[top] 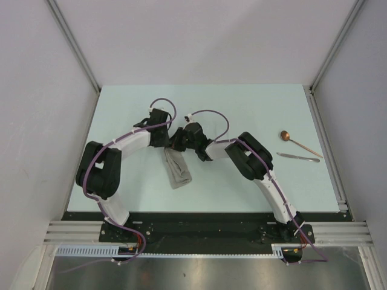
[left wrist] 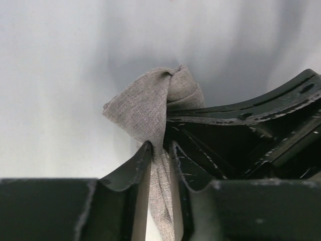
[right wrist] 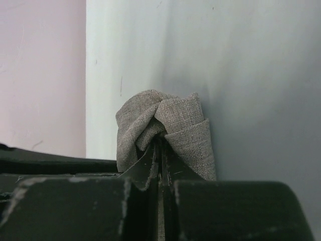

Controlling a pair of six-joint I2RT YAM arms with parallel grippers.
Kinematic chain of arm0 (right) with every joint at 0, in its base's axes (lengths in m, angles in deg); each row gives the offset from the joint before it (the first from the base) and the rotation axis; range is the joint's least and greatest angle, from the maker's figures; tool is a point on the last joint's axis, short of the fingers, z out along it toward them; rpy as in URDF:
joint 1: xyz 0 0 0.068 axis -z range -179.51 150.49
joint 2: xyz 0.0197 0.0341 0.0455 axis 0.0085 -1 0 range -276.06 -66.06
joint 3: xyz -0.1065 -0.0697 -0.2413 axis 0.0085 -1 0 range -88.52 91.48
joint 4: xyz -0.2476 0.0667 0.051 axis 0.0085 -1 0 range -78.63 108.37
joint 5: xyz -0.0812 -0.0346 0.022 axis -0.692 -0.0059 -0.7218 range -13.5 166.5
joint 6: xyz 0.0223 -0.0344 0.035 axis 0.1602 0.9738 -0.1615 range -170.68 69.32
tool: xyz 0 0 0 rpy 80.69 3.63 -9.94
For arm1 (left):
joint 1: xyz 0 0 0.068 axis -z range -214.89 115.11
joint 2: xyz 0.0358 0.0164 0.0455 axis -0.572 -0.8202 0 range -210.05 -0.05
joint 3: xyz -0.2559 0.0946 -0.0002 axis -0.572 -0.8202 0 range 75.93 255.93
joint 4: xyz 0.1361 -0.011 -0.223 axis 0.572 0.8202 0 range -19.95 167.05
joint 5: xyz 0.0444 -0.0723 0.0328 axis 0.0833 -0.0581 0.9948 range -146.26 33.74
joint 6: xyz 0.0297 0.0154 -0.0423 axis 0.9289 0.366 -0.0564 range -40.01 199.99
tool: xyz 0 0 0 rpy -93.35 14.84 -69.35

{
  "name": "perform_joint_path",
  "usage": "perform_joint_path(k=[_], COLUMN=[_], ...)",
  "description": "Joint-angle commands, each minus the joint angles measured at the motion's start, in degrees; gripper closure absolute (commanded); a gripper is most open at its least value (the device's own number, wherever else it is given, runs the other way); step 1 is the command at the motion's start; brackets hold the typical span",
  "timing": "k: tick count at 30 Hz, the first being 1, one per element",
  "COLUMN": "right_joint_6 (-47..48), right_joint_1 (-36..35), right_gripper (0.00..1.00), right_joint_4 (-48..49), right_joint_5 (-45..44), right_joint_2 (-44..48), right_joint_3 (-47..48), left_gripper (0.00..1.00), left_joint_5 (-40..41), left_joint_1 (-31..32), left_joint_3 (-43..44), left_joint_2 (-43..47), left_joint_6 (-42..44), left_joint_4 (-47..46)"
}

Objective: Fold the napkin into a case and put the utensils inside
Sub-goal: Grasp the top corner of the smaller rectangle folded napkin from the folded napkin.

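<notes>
A: Which step is this one?

B: The folding, I think. The napkin (top: 177, 168) lies bunched, its far end at both hands, at the middle of the desk (top: 242, 109), and it is not yet a case. The right hand (right wrist: 159, 145) is closed on a fold. The cloth also passes between the fingers of the left hand (left wrist: 159, 150), but I cannot tell if they pinch it.

A: And next?

B: Spread it flat, then fold it narrow. The spoon (top: 302, 145) and the silvery piece (top: 298, 157) lie side by side, to the right.

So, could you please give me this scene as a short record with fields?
napkin: bunched into a narrow strip, far end at the grippers
right gripper: shut on the napkin
left gripper: cloth between its jaws; clamped or not, unclear
copper spoon: on the table, right side, untouched
silvery utensil: beside the spoon, nearer the arms, not touching
</notes>
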Motion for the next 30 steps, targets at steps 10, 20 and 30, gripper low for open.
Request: perform_joint_path(k=[10, 20, 30], right_joint_6=[0.5, 3.4, 1.8], right_joint_1=[1.0, 0.3, 2.6], right_gripper=[0.94, 0.75, 0.55], right_joint_4=[2.8, 0.6, 2.4], right_joint_5=[5.8, 8.2, 14.0], right_joint_2=[-2.3, -0.5, 1.5], right_joint_3=[0.5, 0.1, -2.4], left_gripper=[0.59, 0.7, 0.71], left_joint_5=[-8.3, -11.4, -10.5], left_joint_1=[-7.9, -7.9, -7.8], left_joint_3=[4.3, 9.7, 9.1], left_joint_2=[4.4, -5.0, -3.2], left_joint_6=[0.3, 2.1, 2.9], left_joint_4=[4.1, 6.9, 7.0])
